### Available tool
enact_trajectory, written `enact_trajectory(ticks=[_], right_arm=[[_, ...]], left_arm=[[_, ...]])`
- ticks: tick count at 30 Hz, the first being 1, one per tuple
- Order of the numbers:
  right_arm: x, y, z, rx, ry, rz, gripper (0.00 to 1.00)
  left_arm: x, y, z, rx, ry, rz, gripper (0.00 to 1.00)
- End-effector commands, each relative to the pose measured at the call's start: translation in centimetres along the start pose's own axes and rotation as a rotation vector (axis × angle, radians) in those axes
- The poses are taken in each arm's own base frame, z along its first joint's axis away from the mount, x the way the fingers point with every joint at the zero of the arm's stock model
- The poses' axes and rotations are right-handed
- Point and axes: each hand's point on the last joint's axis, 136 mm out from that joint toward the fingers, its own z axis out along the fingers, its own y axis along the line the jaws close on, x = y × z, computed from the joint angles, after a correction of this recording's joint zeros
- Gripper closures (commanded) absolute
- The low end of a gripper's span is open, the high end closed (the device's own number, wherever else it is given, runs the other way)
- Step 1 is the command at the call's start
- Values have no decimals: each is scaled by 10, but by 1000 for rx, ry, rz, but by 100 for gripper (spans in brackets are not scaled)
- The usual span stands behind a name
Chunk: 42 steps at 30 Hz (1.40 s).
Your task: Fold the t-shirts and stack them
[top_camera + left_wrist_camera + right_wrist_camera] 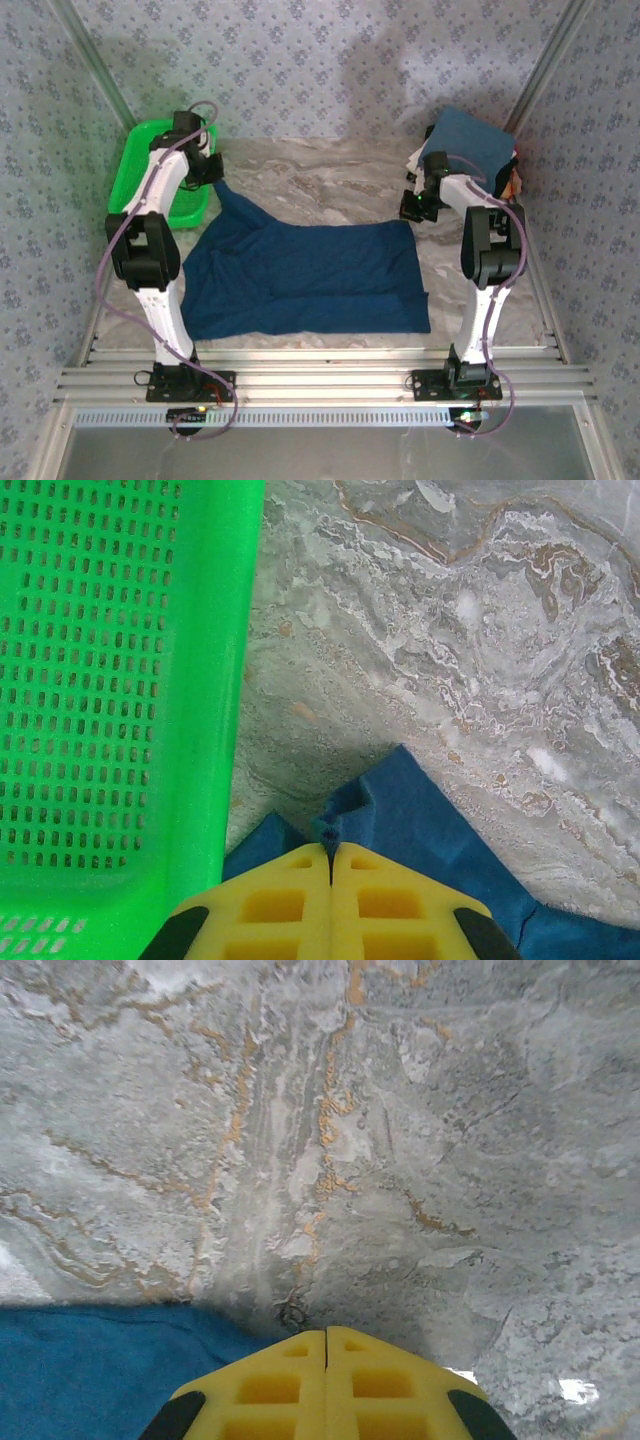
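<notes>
The left tool [331, 852] pinched the blue shirt's [300, 275] far-left corner beside the basket [128, 165]. The right tool [326, 1335] sat closed at its far-right corner, hold unclear.

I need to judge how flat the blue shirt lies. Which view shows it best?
Top external: nearly the whole blue shirt lies spread between the arms. Left wrist shows a corner pinched in the left tool; right wrist, a flat patch beside the right tool.
</notes>
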Motion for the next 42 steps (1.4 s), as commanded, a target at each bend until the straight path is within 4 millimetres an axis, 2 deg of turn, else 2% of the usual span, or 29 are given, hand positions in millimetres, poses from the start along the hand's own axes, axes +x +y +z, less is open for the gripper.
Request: enact_trajectory(ticks=[1,11,17,18,20,26,29,37,40,42], right_arm=[[-10,3,-21,-3,-59,9,100],[-3,-7,-26,23,-63,22,100],[-1,-13,-30,43,-69,32,100],[-6,-12,-31,39,-92,26,100],[-9,-11,-33,36,-115,25,100],[-11,-4,-47,17,-172,13,100],[-9,-1,-55,12,-189,1,100],[13,-1,-63,14,-189,0,100],[24,1,-66,8,-188,5,100],[40,-3,-62,25,-165,7,100]], left_arm=[[-22,-3,-40,38,-90,-8,100],[-30,9,-60,47,-129,0,100],[-30,9,-64,49,-123,29,100],[-29,8,-63,53,-114,32,100],[-35,4,-72,67,-135,38,100],[-31,-2,-92,87,-141,48,100],[-26,-5,-106,104,-150,53,100],[14,-2,-117,117,-112,44,100],[30,1,-121,117,-99,28,100],[43,4,-123,110,-88,17,100]])
